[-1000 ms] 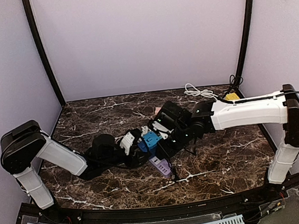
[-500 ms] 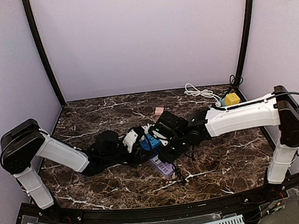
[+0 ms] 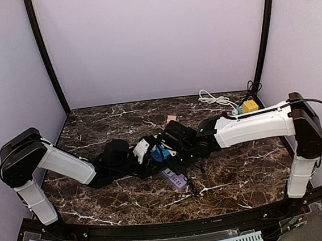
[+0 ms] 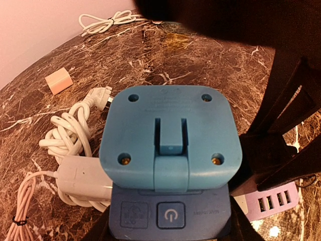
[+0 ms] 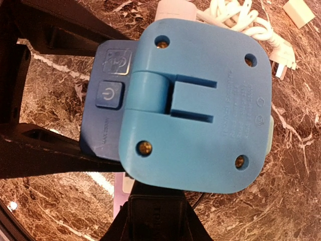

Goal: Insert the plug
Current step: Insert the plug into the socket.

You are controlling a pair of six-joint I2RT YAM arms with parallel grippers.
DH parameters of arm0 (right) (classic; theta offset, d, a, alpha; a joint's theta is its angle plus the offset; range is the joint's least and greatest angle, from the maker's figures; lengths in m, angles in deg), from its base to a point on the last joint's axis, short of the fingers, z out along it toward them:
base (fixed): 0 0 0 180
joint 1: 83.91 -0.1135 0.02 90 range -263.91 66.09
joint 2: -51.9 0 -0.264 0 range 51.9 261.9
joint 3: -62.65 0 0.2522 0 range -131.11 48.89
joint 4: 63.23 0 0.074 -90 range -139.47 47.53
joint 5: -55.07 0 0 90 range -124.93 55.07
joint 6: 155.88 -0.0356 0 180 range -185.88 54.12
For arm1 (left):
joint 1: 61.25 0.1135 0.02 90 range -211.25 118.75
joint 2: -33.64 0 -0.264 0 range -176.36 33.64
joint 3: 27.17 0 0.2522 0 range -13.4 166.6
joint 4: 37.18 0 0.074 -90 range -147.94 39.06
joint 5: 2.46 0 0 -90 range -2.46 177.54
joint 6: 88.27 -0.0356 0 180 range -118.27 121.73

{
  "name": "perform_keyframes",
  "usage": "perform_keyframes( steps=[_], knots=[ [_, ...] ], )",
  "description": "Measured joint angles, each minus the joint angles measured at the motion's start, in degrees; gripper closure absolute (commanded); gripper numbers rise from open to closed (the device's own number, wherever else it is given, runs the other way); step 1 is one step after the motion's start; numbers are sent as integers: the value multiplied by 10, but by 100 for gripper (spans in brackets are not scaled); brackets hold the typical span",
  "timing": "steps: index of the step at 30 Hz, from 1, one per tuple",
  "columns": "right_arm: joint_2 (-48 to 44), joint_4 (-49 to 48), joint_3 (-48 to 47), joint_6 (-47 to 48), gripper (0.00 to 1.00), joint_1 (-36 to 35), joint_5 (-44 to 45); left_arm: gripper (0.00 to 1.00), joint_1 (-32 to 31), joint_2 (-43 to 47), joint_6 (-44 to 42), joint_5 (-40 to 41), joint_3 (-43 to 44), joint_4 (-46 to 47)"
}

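With your left pincer (image 3: 149,158) grasping the dark blue plastic block (image 4: 169,216) and the right pincer's (image 3: 168,153) grip unclear, the light blue square plug (image 5: 200,105) between them may skew.

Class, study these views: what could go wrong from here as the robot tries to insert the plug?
The white cable coiled beside the blue adaptor could snag as it moves. The purple power strip seems unheld on the table, so a push might slide it.
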Motion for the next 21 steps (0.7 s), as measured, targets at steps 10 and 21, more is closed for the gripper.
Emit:
perform_keyframes(
  steps=[10, 21],
  knots=[
    [28, 11, -19, 13, 100, 0, 8, 99, -1, 0, 0, 1, 0, 0],
    [52, 33, -44, -19, 100, 1, -2, 99, -2, 0, -6, 2, 0, 0]
  ],
)
